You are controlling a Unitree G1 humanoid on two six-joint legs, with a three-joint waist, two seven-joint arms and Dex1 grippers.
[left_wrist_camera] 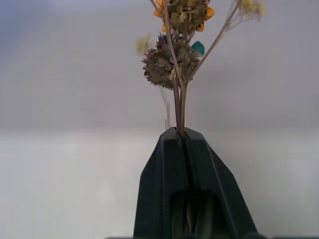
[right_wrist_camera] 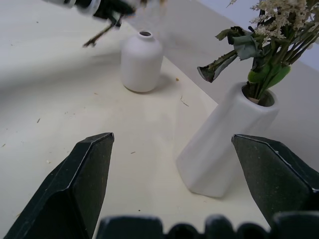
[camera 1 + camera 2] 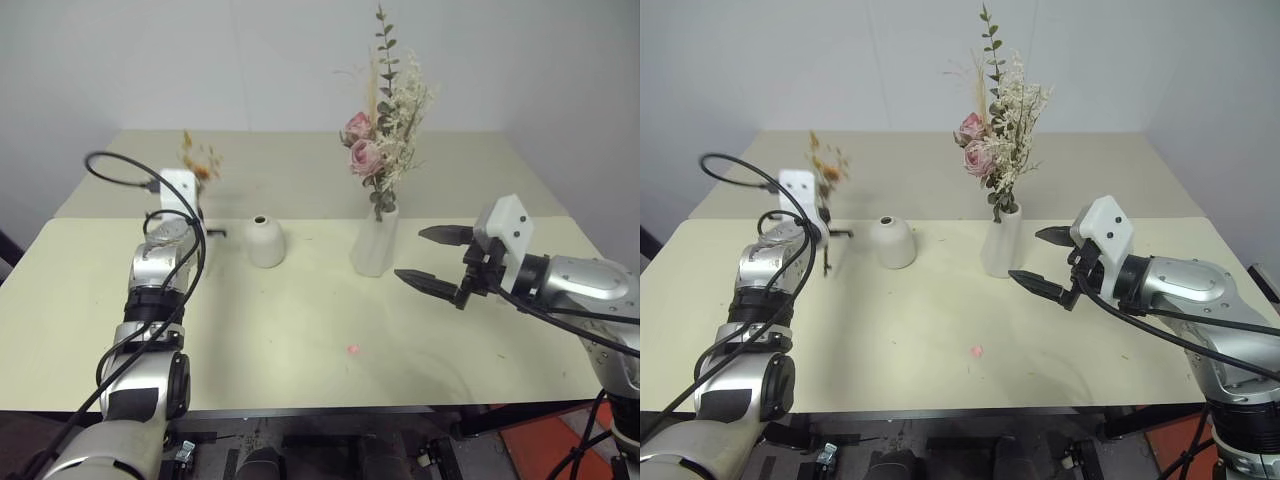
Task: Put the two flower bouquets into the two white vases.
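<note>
Matte white ceramic marked both vases on the pale yellow-green table. From the head camera, the short round vase stood near the middle of the table, its narrow neck bare. At its three o'clock, a little apart, the taller slanted vase held the large rose bouquet, which stood upright with pink roses low in the bunch and cream sprigs and grey-green leaves rising above. At nine o'clock from the short vase the left gripper was up off the table, pinching the small dried bouquet, its orange-yellow heads standing above the wrist. At three o'clock from the tall vase the right gripper hung with its jaws spread wide and nothing between them. A small pink fleck lay on the table at six o'clock from the vases.

From the left wrist, the black fingers were pressed together on the thin brown stems, which rose into a prickly seed head and orange buds.

From the right wrist, the two fingers stood far apart, with the tall vase just beyond them and the short vase farther off.
</note>
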